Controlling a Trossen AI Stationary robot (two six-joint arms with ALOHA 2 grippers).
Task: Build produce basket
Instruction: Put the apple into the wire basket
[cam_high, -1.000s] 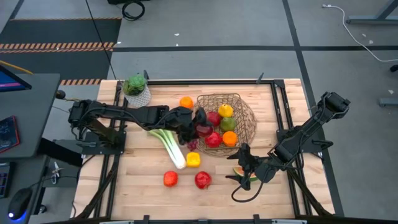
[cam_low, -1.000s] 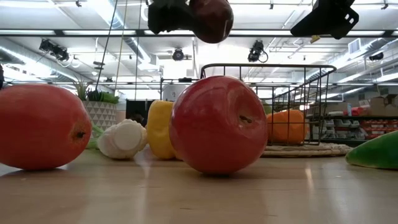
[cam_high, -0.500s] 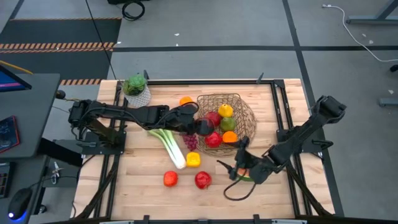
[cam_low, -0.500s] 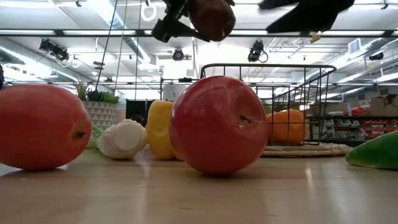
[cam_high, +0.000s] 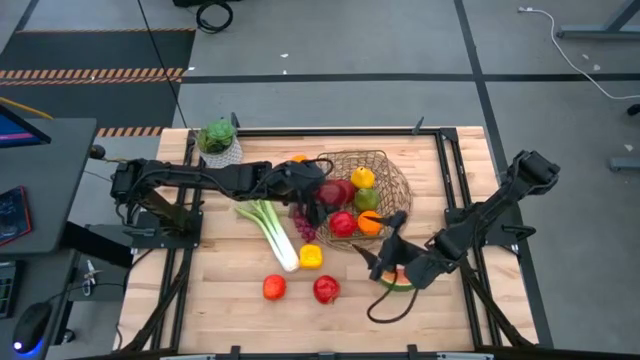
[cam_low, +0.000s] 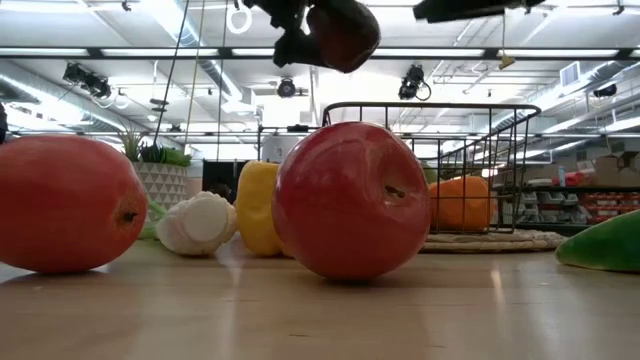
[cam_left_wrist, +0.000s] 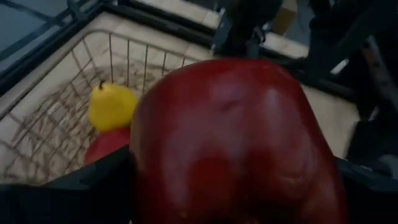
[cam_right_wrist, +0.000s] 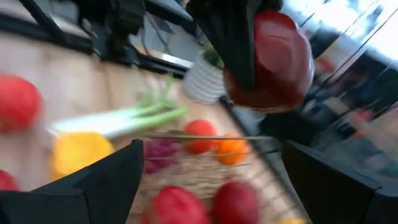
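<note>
Wooden table (cam_high: 220, 290): leek (cam_high: 268, 232) lies diagonally, left jaws pinch a red apple (cam_high: 328, 193) over basket (cam_high: 392, 170), right jaws spread.

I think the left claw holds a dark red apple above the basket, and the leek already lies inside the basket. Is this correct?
Not entirely. The left claw does hold the dark red apple above the basket, but the leek lies on the table, outside the basket, as the high view shows.
</note>
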